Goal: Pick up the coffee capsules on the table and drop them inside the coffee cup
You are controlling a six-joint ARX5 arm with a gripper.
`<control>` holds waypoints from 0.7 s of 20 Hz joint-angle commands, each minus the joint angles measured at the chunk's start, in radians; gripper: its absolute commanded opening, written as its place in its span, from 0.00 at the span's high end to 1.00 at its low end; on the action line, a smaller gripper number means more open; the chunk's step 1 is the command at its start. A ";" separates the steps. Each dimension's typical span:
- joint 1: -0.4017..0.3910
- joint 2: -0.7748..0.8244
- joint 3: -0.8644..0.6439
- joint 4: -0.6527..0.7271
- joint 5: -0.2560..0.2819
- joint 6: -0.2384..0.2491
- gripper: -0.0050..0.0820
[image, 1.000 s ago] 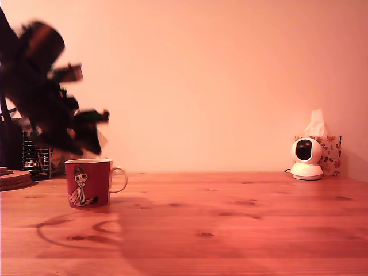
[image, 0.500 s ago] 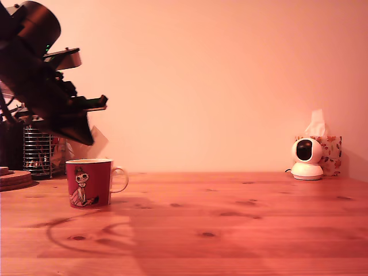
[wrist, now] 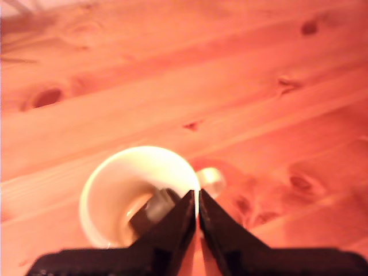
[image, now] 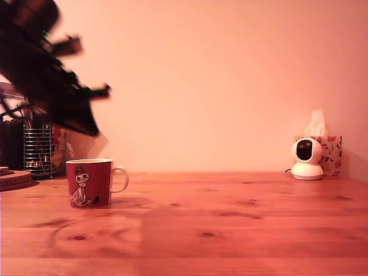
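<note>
Red coffee cup (image: 88,183), cartoon girl print, no legible writing: stands well short of the tabletop's (image: 241,230) far edge. Pincer (wrist: 198,214) above it, tips pressed together, empty. One dark capsule (wrist: 154,208) lies inside the cup.

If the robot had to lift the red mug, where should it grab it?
Probably the coffee cup is best gripped by its rim wall, coming down from above. It stands upright with an open top, so one finger could slip inside and one outside. Its handle, pointing to the exterior view's right, is a small thin loop, harder to pinch.
</note>
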 commanded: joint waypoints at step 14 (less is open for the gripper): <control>0.028 -0.442 -0.317 -0.044 -0.067 -0.062 0.96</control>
